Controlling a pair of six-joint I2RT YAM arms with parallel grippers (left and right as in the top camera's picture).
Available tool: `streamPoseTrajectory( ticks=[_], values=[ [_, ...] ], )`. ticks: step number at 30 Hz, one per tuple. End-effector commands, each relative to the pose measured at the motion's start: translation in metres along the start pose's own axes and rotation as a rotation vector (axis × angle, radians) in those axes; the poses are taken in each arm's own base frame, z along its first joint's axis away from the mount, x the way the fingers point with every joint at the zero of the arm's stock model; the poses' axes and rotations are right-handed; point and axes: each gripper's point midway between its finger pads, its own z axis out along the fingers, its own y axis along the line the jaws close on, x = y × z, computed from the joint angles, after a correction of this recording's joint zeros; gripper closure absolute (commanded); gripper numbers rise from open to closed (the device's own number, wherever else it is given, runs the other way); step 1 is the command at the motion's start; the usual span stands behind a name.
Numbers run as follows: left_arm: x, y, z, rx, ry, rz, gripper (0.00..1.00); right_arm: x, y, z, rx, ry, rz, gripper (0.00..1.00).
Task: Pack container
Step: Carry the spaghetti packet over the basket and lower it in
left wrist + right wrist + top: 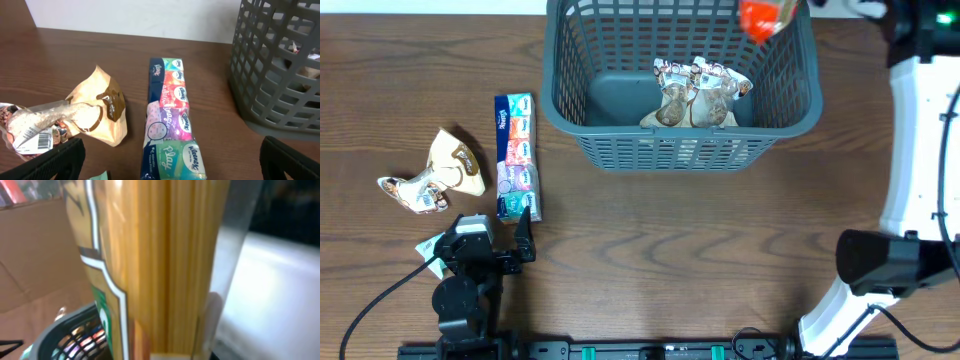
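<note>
The container is a dark grey slotted basket at the back centre, with two brown-and-white snack packets inside; its wall shows in the left wrist view. My right gripper is shut on a packet of spaghetti, whose red-orange end hangs over the basket's back right corner. My left gripper is open just short of the near end of a multicolour tissue pack. That pack lies lengthwise below and ahead of the open fingers, which touch nothing.
A tan-and-brown packet and a clear packet with a barcode lie left of the tissue pack. A pale green wrapper peeks out beside the left arm. The right arm's white links run along the right edge.
</note>
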Motion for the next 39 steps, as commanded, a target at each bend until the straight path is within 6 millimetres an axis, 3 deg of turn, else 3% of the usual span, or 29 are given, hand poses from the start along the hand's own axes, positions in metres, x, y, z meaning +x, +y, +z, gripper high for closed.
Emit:
streamPoseTrajectory(
  ticks=[1,10,15,22,28,39],
  values=[
    [0.011,0.0,0.003,0.004,0.021,-0.004,0.01,0.013,0.003,0.017,0.024,0.049,-0.035,0.99],
    [0.011,0.0,0.003,0.004,0.022,-0.004,0.01,0.097,0.0,0.064,0.031,0.286,0.109,0.99],
    [0.011,0.0,0.003,0.004,0.021,-0.004,0.01,0.154,0.014,0.084,-0.041,0.448,0.132,0.99],
    [0.011,0.0,0.003,0.004,0.022,-0.004,0.01,0.214,0.025,0.088,-0.052,0.672,0.081,0.99],
    [0.011,0.0,0.003,0.004,0.022,-0.004,0.01,0.247,0.021,0.073,0.026,0.874,-0.046,0.99],
    [0.011,0.0,0.003,0.004,0.021,-0.004,0.01,0.266,0.01,0.051,0.025,1.0,-0.13,0.99]
  ],
)
